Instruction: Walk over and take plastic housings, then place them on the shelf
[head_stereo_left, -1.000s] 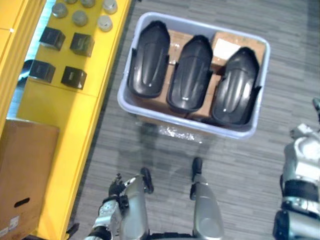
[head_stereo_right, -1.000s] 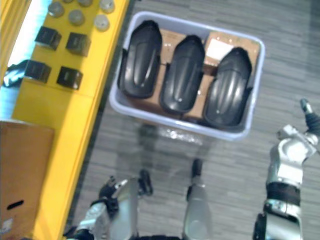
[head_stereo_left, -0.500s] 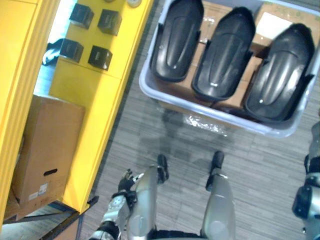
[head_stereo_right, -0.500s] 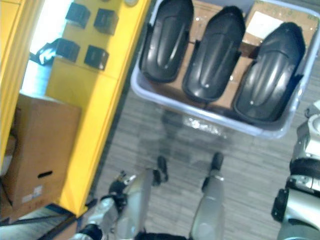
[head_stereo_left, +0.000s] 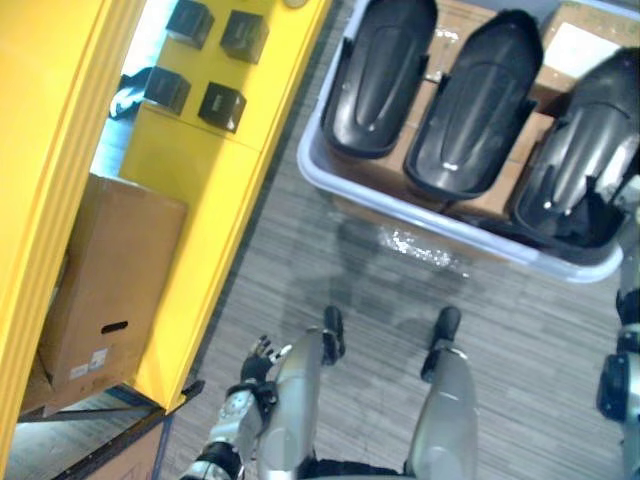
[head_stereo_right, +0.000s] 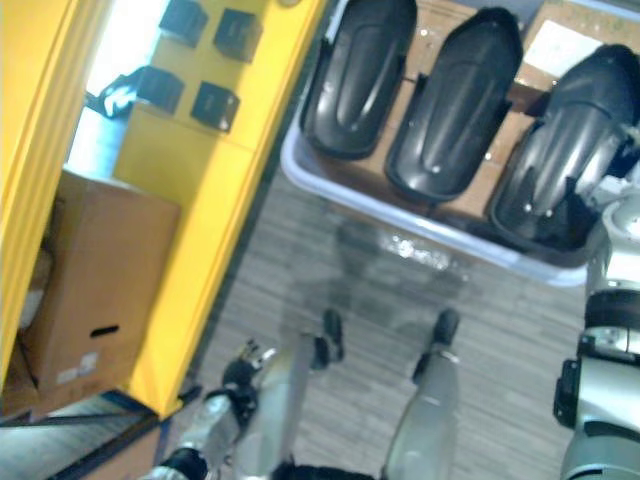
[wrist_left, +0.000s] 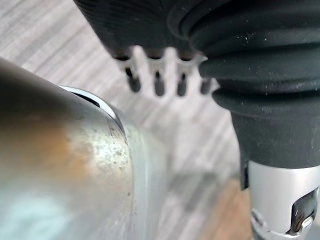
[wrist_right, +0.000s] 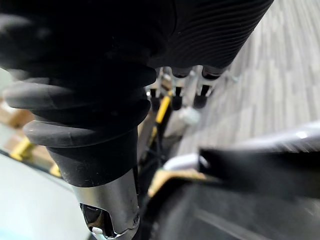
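1. While the bin (head_stereo_left: 480, 240) is faced from close by, three housings (head_stereo_left: 470, 110) are seen in it at 1 o'clock. They lie side by side, domes up, bedded on boxes (head_stereo_left: 565, 35). This layout is judged to let each one be lifted out singly.
2. No housing is held yet. The left hand (head_stereo_left: 255, 358) is hung at 7 o'clock beside the leg, its fingers (wrist_left: 157, 82) straight and empty over bare floor.
3. The right hand (wrist_right: 125, 45) is placed at 3 o'clock by the bin's right end, fingers loose and straight with nothing gripped. A dark edge, probably a housing's, is seen just below them, so the rightmost housing is judged the likely first pick.
4. The yellow shelf (head_stereo_left: 200, 200) is found at 10 o'clock, just beside the bin's left wall. Black cubes (head_stereo_left: 222, 105) are set out on its top at 11 o'clock, and a carton (head_stereo_left: 110, 280) is lodged lower down at 9 o'clock.
5. The bin's wall must be cleared on the way out. Part of the shelf top is taken by the cubes, so bare yellow should be aimed for.
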